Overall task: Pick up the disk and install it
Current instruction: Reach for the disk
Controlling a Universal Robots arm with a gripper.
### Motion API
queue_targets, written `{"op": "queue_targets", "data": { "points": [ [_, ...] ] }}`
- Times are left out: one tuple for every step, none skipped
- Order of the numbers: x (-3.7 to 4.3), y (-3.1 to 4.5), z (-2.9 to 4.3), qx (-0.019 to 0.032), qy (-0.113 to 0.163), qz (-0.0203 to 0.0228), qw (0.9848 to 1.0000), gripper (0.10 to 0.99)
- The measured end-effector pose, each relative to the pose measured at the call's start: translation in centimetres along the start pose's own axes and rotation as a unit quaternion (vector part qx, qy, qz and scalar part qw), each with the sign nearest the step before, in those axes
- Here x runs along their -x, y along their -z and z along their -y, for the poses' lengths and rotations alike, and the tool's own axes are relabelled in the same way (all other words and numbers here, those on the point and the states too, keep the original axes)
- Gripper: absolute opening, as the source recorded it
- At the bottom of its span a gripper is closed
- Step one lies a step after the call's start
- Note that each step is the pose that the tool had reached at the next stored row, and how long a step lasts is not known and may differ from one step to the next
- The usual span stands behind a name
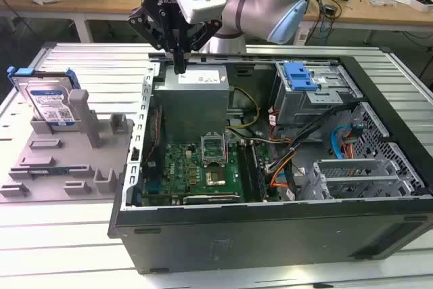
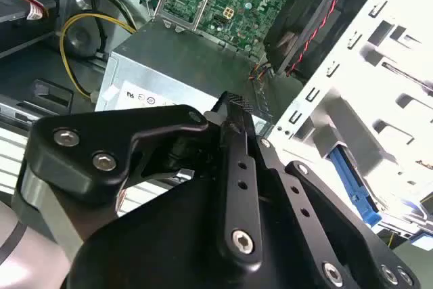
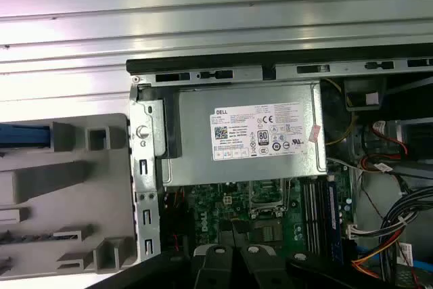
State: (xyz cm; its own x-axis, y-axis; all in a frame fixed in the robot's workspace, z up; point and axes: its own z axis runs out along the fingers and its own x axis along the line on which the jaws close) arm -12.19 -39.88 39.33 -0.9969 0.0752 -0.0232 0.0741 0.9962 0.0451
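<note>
One gripper (image 1: pixel 179 65) hangs just above the grey power-supply box (image 1: pixel 191 103) at the rear corner of the open computer case (image 1: pixel 270 238). Its fingers (image 2: pixel 241 160) are pressed together and grasp nothing, as the second wrist view shows. Beyond the box from the fingertips lies the green motherboard (image 1: pixel 196 167). The disk (image 1: pixel 49 103) is well apart from the gripper, toward the exterior view's left, outside the case. It stands on edge in a grey holder (image 1: pixel 74 150), its blue frame uppermost.
</note>
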Motion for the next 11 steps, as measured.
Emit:
{"op": "queue_targets", "data": {
  "points": [
    [0.00,0.00,0.00,0.0000,0.000,0.0000,1.0000,0.106],
    [0.00,0.00,0.00,0.0000,0.000,0.0000,1.0000,0.106],
    [0.00,0.00,0.00,0.0000,0.000,0.0000,1.0000,0.106],
    [0.00,0.00,0.00,0.0000,0.000,0.0000,1.0000,0.106],
    [0.00,0.00,0.00,0.0000,0.000,0.0000,1.0000,0.106],
    [0.00,0.00,0.00,0.0000,0.000,0.0000,1.0000,0.106],
    [0.00,0.00,0.00,0.0000,0.000,0.0000,1.0000,0.106],
    [0.00,0.00,0.00,0.0000,0.000,0.0000,1.0000,0.106],
    [0.00,0.00,0.00,0.0000,0.000,0.0000,1.0000,0.106],
    [0.00,0.00,-0.01,0.0000,0.000,0.0000,1.0000,0.106],
    [0.00,0.00,-0.02,0.0000,0.000,0.0000,1.0000,0.106]
  ]
}}
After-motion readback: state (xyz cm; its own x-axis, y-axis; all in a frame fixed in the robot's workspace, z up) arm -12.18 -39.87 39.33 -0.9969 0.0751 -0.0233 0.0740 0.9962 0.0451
